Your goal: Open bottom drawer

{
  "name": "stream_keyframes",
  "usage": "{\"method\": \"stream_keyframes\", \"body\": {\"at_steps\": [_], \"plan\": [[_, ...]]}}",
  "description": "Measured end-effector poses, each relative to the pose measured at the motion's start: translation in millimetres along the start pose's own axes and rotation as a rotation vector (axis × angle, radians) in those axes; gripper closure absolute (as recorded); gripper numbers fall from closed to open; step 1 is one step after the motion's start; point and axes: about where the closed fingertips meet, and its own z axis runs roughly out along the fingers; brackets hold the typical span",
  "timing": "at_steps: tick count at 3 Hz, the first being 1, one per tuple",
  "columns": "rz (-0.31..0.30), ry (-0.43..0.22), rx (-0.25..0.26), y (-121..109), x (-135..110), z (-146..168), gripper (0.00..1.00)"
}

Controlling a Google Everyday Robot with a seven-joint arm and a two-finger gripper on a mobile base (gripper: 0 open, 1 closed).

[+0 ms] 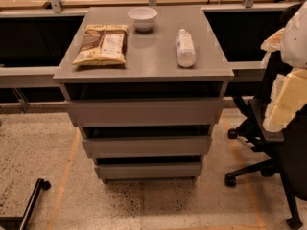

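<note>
Evidently handleless bottom drawer, rigid, should slide light: hook top edge of front. Gripper, it seems, at right edge; open.

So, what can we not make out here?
Camera view:
- Gripper: only partly in view, cut by the right edge.
- Bottom drawer: its inside is hidden behind its front panel.
- Chair: partly behind the arm, cut by the right edge.

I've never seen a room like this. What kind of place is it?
Probably an office or lab: a grey drawer cabinet, a rolling office chair, and taped lines on the speckled floor. The robot's gripper is at the right edge, above the chair.
</note>
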Motion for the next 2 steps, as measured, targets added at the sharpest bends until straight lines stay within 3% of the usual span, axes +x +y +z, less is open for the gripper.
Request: {"method": "stream_keyframes", "body": {"at_steps": [1,2], "plan": [[0.0,0.0,0.0,0,0,0,0.0],[0.002,-0.049,-0.023,-1,4,11,0.0]]}}
